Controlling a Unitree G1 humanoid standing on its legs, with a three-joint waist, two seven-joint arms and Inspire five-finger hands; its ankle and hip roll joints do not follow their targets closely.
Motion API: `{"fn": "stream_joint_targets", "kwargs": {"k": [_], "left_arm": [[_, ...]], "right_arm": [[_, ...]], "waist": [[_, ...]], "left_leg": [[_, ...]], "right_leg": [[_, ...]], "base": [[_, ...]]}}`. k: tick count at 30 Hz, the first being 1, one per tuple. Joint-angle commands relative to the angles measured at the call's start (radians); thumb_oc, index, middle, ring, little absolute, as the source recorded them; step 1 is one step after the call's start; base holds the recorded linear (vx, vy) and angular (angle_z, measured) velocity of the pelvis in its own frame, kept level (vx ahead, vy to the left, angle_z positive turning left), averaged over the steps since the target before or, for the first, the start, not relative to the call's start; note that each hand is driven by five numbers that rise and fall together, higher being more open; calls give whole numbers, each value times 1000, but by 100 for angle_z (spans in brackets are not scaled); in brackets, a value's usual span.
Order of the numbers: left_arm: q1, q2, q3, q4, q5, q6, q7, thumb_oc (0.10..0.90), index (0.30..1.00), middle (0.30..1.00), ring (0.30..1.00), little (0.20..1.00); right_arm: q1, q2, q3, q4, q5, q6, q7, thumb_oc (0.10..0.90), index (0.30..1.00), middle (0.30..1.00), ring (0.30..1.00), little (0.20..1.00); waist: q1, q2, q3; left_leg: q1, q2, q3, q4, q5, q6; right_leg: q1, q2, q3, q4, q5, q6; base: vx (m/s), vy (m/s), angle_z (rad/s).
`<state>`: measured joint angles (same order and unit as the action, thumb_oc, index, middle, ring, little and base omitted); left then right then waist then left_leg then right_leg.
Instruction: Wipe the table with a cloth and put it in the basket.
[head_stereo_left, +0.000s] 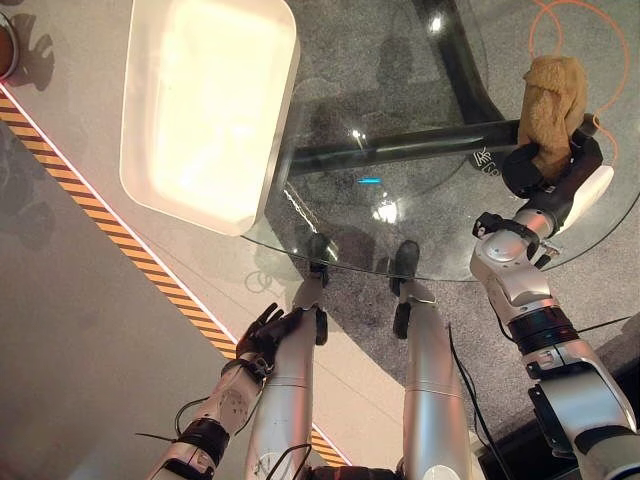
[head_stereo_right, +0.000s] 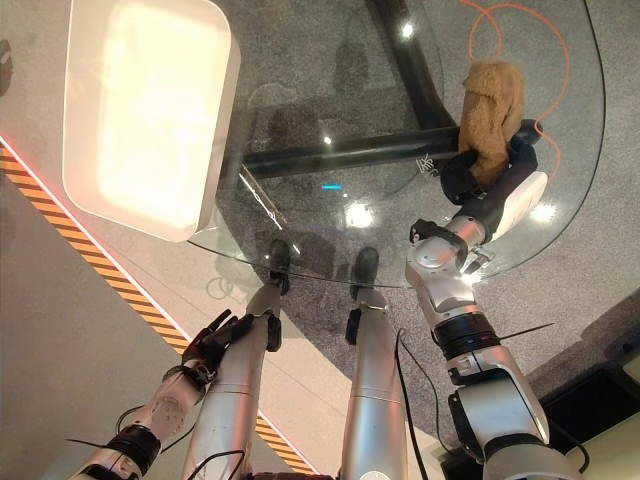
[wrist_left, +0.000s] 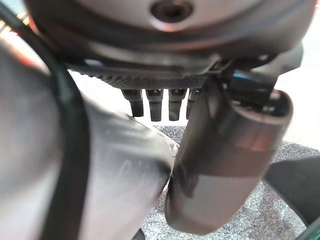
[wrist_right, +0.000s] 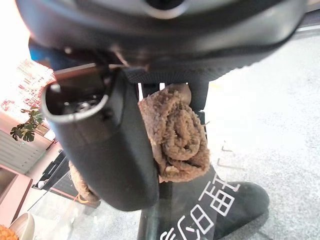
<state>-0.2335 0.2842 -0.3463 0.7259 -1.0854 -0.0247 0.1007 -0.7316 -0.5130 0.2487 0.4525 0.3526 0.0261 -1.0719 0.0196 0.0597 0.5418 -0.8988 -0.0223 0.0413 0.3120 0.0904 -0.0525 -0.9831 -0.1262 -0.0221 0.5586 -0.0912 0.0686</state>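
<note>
Gripping the brown cloth (wrist_right: 175, 137) bunched, the right hand (head_stereo_left: 540, 170) is just above the glass table (head_stereo_left: 420, 240).

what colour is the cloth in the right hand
Tan-brown and fuzzy; the cloth shows best in the right wrist view.

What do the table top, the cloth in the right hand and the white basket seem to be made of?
The table top looks like clear glass: the floor and the dark base bar show through it, and lamps glint on it. The cloth, held in the right hand, looks like a brown, fluffy terry or fleece, with a looped pile in the right wrist view. The basket seems smooth white plastic, though glare hides detail.
</note>
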Motion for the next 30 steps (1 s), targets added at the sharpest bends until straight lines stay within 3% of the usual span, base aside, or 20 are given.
{"fn": "stream_joint_targets", "kwargs": {"k": [1,4,12,23,30], "left_arm": [[74,-35,-39,-16,-23,8,11,800,900,900,900,900],[75,-37,-39,-19,-23,5,17,800,900,900,900,900],[88,-39,-29,-32,-1,4,8,800,900,900,900,900],[80,-51,-43,-41,42,0,3,800,900,900,900,900],[71,-57,-44,-32,38,2,-4,800,900,900,900,900]], "right_arm": [[61,-55,-10,-130,-78,-5,-42,100,300,300,300,200],[68,-57,-6,-146,-92,6,-9,100,300,300,300,200],[66,-49,64,-214,-192,88,208,100,300,300,300,200],[49,29,224,-291,-317,61,484,100,300,300,300,200],[23,39,301,-304,-337,82,572,100,300,300,300,200]], "waist": [[-15,47,-22],[-16,44,-22],[-13,43,-22],[-1,47,-22],[7,50,-22]], "left_leg": [[-54,-48,11,139,-121,12],[-58,-47,12,144,-124,12],[-63,-50,12,140,-120,11],[-67,-59,13,132,-113,10],[-68,-61,16,132,-111,11]], "right_leg": [[2,37,-55,-177,145,22],[-1,36,-56,-173,144,24],[-9,34,-61,-174,144,24],[-14,24,-72,-178,139,20],[-18,20,-77,-174,135,18]], "base": [[0,0,0],[0,0,0],[0,0,0],[1,4,1],[4,24,7]]}}
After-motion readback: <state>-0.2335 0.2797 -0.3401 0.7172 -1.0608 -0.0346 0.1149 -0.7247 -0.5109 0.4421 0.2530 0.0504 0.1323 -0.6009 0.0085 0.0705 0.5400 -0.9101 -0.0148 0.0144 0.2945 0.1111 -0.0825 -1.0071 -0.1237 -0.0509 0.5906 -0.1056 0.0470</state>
